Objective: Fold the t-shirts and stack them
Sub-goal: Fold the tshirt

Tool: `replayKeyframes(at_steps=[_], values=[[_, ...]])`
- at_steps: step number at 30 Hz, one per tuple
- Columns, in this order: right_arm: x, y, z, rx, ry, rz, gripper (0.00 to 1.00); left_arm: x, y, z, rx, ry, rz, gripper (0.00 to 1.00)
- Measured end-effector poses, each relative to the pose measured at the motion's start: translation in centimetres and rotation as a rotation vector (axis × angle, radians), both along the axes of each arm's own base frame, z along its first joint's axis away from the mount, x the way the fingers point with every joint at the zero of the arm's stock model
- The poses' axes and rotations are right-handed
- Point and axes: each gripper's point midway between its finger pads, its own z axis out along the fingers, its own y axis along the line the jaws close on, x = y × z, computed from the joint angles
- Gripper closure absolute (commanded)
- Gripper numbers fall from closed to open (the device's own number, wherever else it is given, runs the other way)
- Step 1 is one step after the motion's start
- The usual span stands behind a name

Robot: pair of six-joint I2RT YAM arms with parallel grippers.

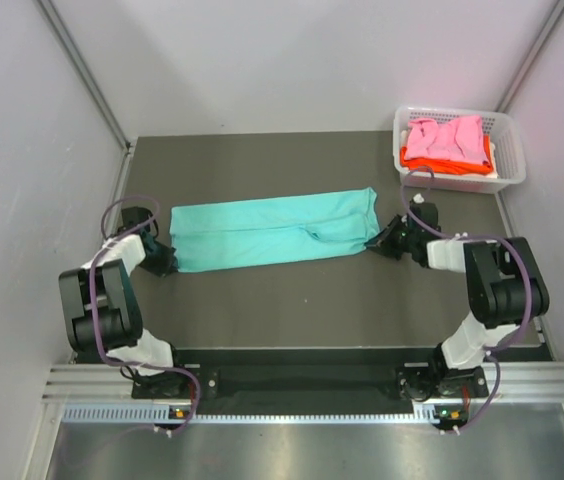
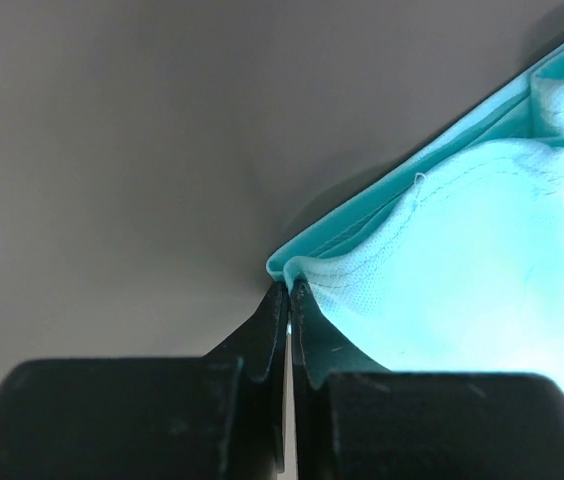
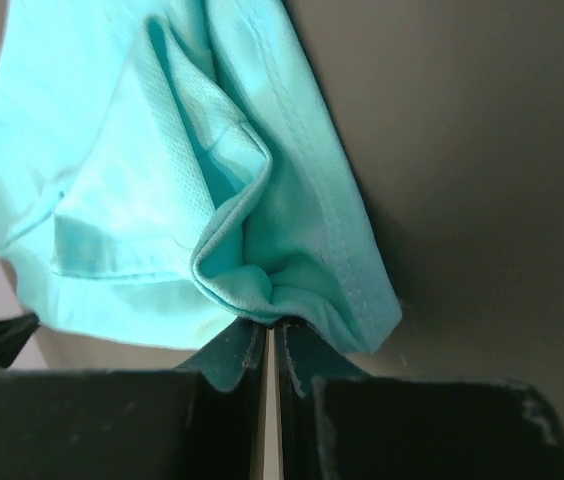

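T-shirt (image 1: 267, 232) in teal is lying on the table (image 1: 292, 300) as a long strip between the arms; left gripper (image 2: 288, 290), closed, is seemingly pinching its left corner; right gripper (image 3: 270, 325) is clamping its right end.

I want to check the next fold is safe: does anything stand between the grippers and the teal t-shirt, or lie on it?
Nothing visible does. The left gripper and right gripper are each shut on one end of the teal t-shirt. The basket with the pink shirt and orange shirt stands apart at the far right corner.
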Motion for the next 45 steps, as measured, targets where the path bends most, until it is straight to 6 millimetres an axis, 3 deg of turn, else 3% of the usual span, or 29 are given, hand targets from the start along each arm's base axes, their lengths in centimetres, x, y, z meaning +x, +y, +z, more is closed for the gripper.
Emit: replayKeyframes(at_steps=[4, 8, 12, 16, 20, 23, 29, 38, 45], values=[[3.7, 0.6, 1.1, -0.056, -0.058, 0.044, 1.0, -2.7, -0.6, 0.0, 0.01, 0.044, 0.04, 1.0], [8.3, 1.6, 2.7, -0.111, -0.136, 0.095, 1.0, -5.0, -2.7, -0.2, 0.006, 0.078, 0.032, 1.0], [13.5, 2.3, 4.5, -0.158, -0.236, 0.12, 0.99, -6.2, -8.0, -0.2, 0.04, 0.106, -0.105, 1.0], [17.8, 2.8, 5.7, -0.199, -0.315, 0.134, 0.99, -8.8, -12.8, 0.2, 0.063, 0.136, -0.241, 1.0], [20.7, 3.5, 5.3, -0.211, -0.35, 0.142, 0.99, -11.2, -15.9, 1.4, 0.075, 0.122, -0.318, 1.0], [22.0, 4.0, 3.9, -0.206, -0.344, 0.147, 0.99, -13.7, -19.0, 1.7, 0.062, 0.119, -0.398, 1.0], [24.4, 5.7, 1.6, -0.18, -0.336, 0.165, 0.99, -18.3, -25.2, 0.1, 0.057, 0.18, -0.628, 1.0], [29.1, 8.3, 2.9, -0.12, -0.405, 0.152, 0.99, -17.9, -34.1, -0.4, 0.02, 0.179, -0.907, 1.0], [30.9, 9.0, 2.9, -0.102, -0.413, 0.152, 0.96, -16.8, -39.0, -0.2, -0.077, 0.114, -1.028, 1.0]])
